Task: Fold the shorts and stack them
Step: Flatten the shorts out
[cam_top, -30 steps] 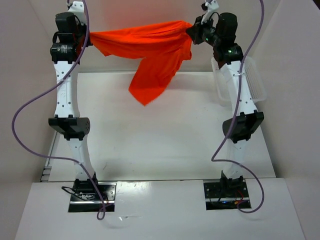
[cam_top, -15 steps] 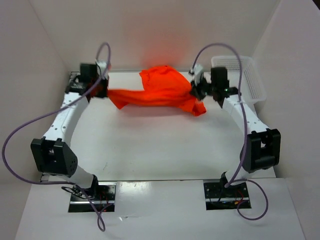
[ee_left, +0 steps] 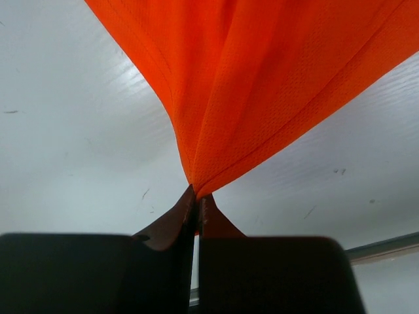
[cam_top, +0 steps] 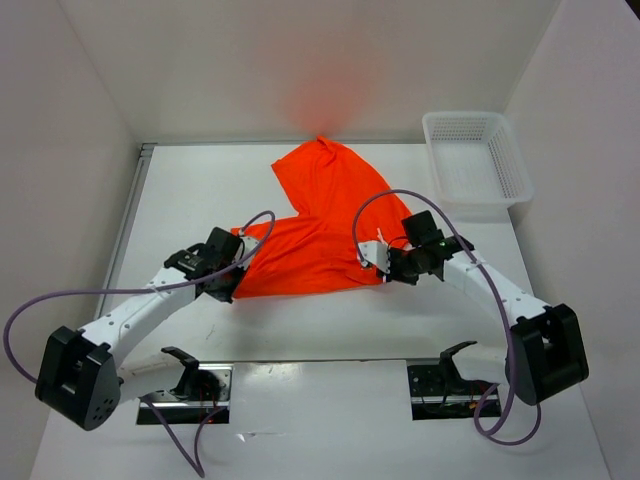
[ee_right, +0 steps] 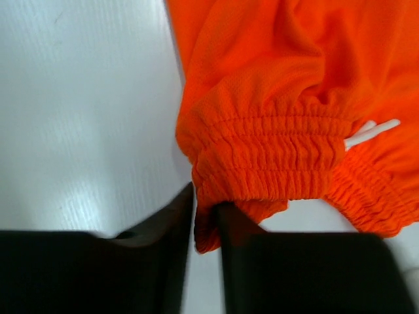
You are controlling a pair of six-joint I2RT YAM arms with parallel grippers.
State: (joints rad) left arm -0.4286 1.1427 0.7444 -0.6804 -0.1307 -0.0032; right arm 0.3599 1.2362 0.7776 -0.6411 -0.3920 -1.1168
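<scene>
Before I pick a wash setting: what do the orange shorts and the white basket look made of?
The shorts: thin knit mesh, likely polyester, matte; fine pinholes, soft drape, gathered elastic waistband. The basket: probably moulded plastic, white, slightly glossy; perforated grid walls.

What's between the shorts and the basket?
Only bare table, per the top view; the shorts and basket don't touch.

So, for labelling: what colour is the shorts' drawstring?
White drawstring on the shorts; best in right wrist view.
</scene>
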